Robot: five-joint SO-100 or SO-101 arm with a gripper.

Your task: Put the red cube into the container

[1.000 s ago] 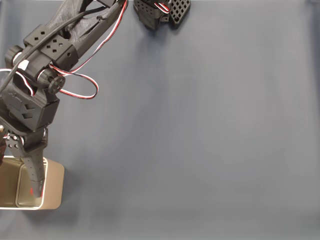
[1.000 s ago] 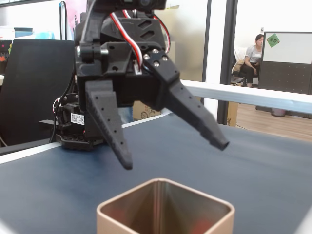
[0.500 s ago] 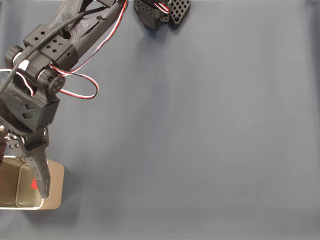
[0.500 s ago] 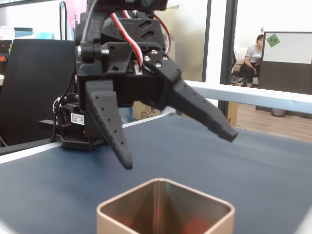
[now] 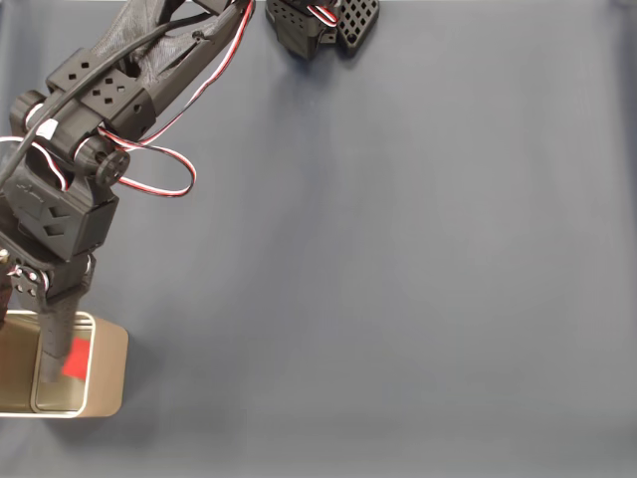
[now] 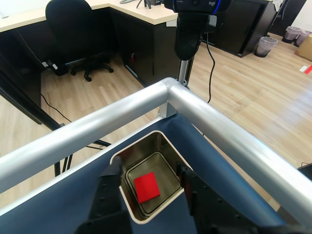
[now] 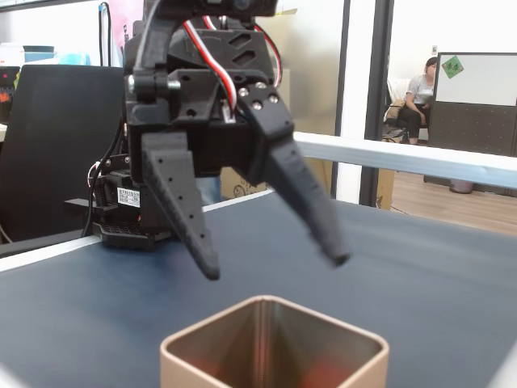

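Observation:
The red cube (image 5: 76,357) lies flat on the floor of the container (image 5: 109,370), a tan bin with a white rim at the table's lower left corner in a fixed view. The wrist view looks down at a slant on the red cube (image 6: 146,186) inside the container (image 6: 146,135). My gripper (image 7: 275,267) hangs open just above the container (image 7: 187,343), its two black fingers spread over the opening and holding nothing. In the wrist view the gripper (image 6: 148,169) straddles the bin, apart from the cube.
The arm's base (image 5: 318,25) sits at the table's top edge. A silver frame rail (image 6: 219,126) runs around the table corner right beside the container. Dark blue table surface (image 5: 398,279) stretches to the right. A person (image 7: 420,93) sits far behind.
The moving finger swung outward half a second ago and has now swung back inward, narrowing the gap. More of the red cube shows in the container. The arm stays in place.

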